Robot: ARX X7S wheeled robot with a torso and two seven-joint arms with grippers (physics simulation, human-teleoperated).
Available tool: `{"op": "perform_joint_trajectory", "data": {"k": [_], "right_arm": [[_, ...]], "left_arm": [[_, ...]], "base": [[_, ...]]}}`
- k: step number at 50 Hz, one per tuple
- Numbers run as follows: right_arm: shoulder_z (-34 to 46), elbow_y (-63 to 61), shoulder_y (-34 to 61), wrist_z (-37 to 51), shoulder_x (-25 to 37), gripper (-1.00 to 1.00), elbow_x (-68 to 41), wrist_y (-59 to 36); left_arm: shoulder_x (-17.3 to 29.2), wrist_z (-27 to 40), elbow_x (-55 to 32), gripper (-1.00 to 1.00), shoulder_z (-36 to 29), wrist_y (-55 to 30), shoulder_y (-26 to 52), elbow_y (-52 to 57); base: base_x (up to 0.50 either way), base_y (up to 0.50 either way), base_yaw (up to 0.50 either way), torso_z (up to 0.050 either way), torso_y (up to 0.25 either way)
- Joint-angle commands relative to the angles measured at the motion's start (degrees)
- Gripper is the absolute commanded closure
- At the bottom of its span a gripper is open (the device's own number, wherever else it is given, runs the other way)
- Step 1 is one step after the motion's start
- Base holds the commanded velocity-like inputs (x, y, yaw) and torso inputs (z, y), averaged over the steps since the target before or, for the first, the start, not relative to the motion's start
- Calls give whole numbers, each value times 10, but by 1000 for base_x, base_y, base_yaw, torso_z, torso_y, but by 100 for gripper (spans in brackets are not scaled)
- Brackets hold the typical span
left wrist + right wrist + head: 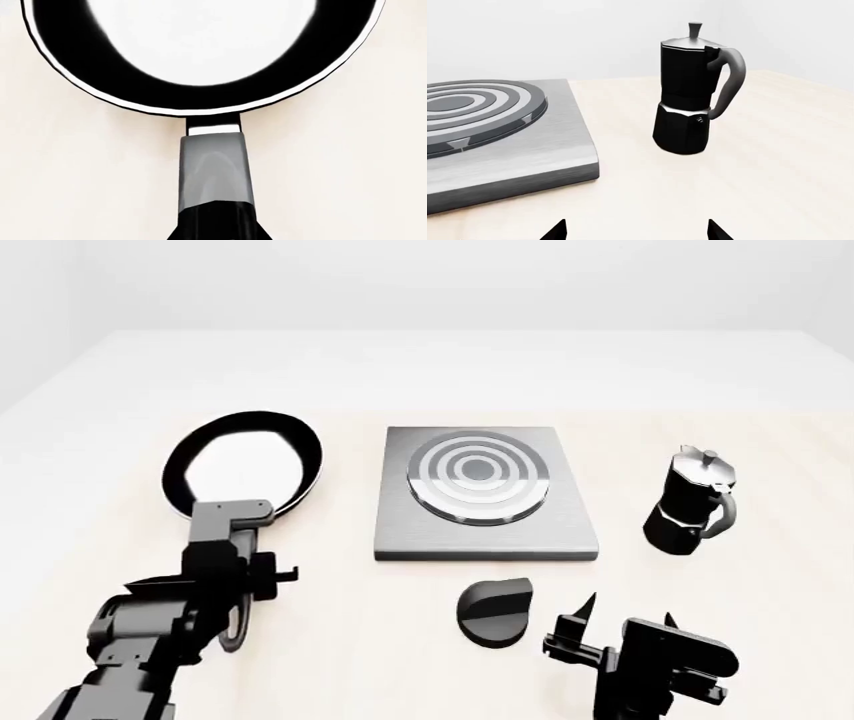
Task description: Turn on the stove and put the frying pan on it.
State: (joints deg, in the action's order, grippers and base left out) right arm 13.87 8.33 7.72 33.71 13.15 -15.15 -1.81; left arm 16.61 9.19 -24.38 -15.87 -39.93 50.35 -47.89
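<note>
Lower right of the head view: your right gripper (625, 625) sits nearest the camera, fingers spread apart with nothing between them. In the right wrist view only the two fingertips show at the bottom edge, wide apart over bare tabletop (774, 170). It points past the knob rather than at it, so it looks parked, not engaged.

Just left of that gripper, lower centre: the round black knob (494, 611), lying free on the table, apart from the plate. You cannot tell from its ridge whether it is turned on; judge that step as still open.

Lower left: your left gripper (230, 523) reaches forward along the frying pan handle (213, 170). The left wrist view looks straight down the handle at the pan, which suits a grasp near the handle's end, but the fingers themselves are hidden; you cannot tell whether they are clamped on it or merely over it.

Middle left: the frying pan (243, 462) rests flat on the table, beside the stove and not touching it, handle pointing back toward you. That orientation is why the left arm gets it.

Centre: the stove (483, 502), its ring burner bare.

Right of it, well apart: the moka pot (691, 502), upright, handle toward the right edge. Keep clear of it.
</note>
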Motion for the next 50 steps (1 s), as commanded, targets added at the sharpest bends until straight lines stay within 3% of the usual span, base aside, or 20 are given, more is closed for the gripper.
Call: {"op": "perform_joint_trajectory", "data": {"k": [1,17,37,50], "right_arm": [[3,-2,-1,1,2,-100,-2,-2],[6,1,2,1,4,-100,-5,0],[10,1,3,2,6,-100,-8,0],[12,0,3,1,9,-100,-11,0]], "left_arm": [[24,16,-12,100,-1,-81,-22,196],[24,-2,-18,100,-52,-147,21,294],[-34,-50,-6,100,-116,-159,130,224],[-67,-44,4,100,-137,-145,136,201]], "base": [[0,0,0,0,0],[0,0,0,0,1],[0,0,0,0,2],[0,0,0,0,2]]}}
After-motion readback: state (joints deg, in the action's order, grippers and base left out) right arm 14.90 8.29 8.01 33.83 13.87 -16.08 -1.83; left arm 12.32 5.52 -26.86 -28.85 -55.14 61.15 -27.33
